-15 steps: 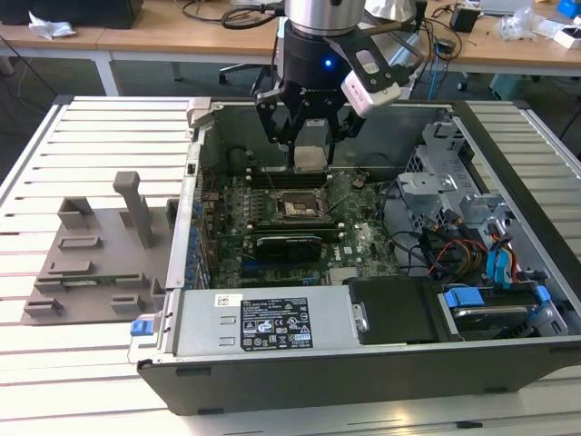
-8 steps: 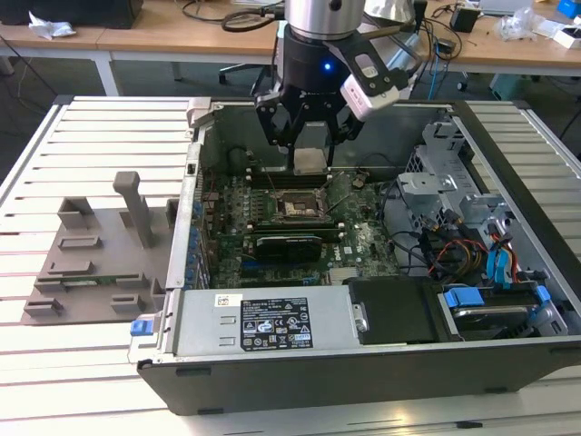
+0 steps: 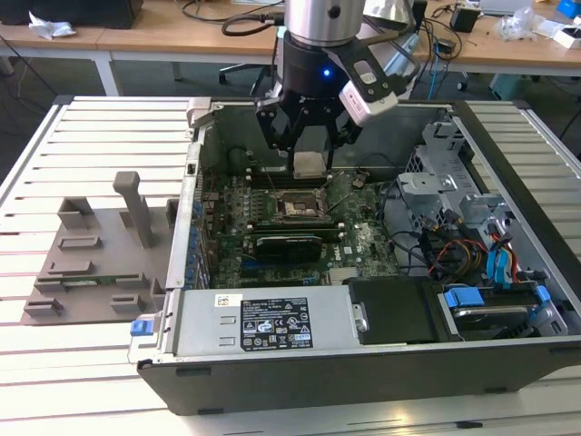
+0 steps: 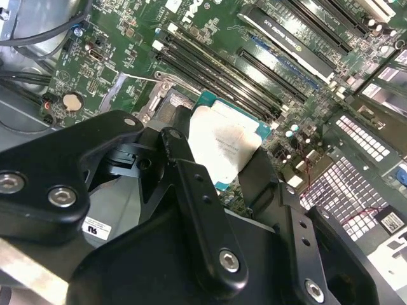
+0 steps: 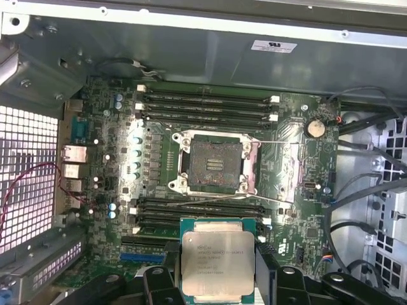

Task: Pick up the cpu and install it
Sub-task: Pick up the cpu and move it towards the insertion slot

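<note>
The cpu [image 3: 310, 164], a flat square chip with a silver-grey metal top, hangs between the black fingers of my gripper [image 3: 310, 156], which is shut on it. It hovers inside the open computer case, above the motherboard [image 3: 363, 238] and a little behind the empty black socket [image 3: 300, 207]. In the first wrist view the cpu [image 5: 217, 257] sits level between the fingers [image 5: 159, 279], apart from the open socket [image 5: 216, 165]. In the second wrist view the cpu [image 4: 226, 143] shows its pale top and green edge, held by the fingers [image 4: 184, 168].
Memory slots [image 5: 203, 101] flank the socket, and a black expansion card [image 3: 289, 243] lies in front of it. Cables and a drive cage [image 3: 454, 209] fill the case on the exterior view's right. A grey fixture tray [image 3: 91, 263] rests on the slatted table at the left.
</note>
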